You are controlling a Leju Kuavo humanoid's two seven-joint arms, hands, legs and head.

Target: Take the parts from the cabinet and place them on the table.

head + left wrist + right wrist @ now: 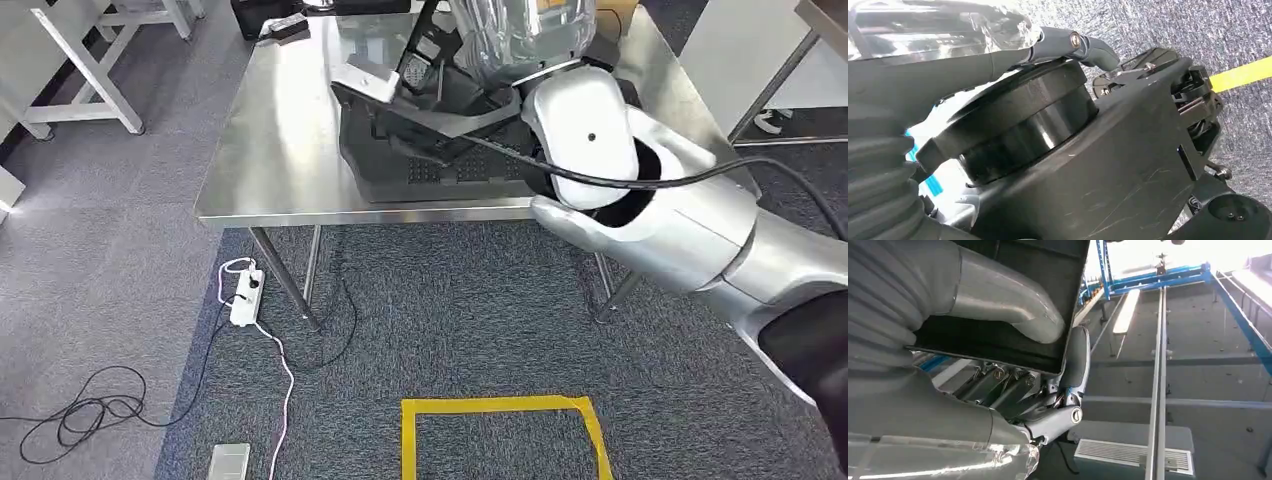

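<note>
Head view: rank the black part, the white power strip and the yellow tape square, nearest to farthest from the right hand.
1. black part, on the steel table, at the right hand.
2. white power strip, on the floor by the table's left leg.
3. yellow tape square, on the carpet at the view's bottom.

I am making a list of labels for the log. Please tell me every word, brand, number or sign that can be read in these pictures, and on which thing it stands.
No readable text in any view.
The black part on the steel table: no label visible.
The white power strip on the floor: any marking too small to read.
The yellow tape on the carpet: a plain outline, no writing.
</note>
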